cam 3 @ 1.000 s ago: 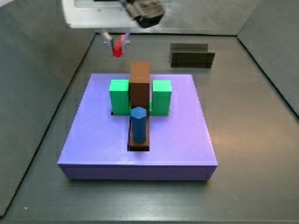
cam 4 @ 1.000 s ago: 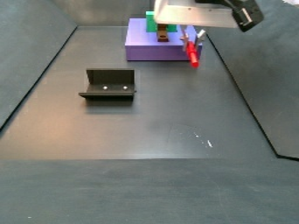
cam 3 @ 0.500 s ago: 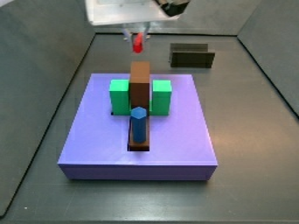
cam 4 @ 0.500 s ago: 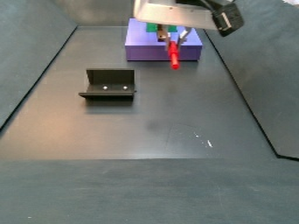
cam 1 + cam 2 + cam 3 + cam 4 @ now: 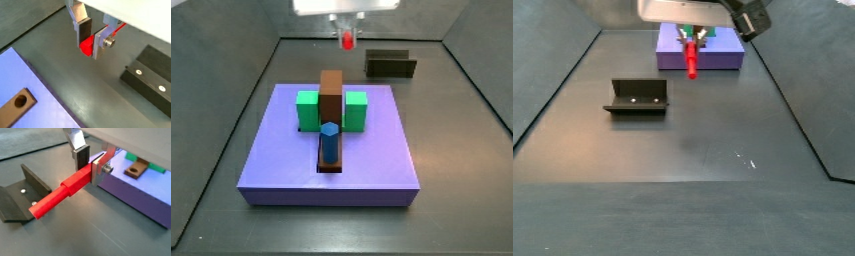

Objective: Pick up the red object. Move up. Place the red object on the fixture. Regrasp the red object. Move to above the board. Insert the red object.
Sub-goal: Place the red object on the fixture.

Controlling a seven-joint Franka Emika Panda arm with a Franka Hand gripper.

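Hanging from the 2-finger gripper (image 5: 91,162), jaws clamped on one end, the slim red-orange peg (image 5: 61,193) sticks out sideways, raised between the dark L-shaped fixture (image 5: 636,96) and lavender-purple board (image 5: 331,150).

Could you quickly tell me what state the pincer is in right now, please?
Pincer: closed on the red peg, held in the air between the fixture and the purple board.

A lab test cell: bare dark grey floor (image 5: 687,150) ringed by grey walls (image 5: 225,20), gripper (image 5: 90,164) hanging above.
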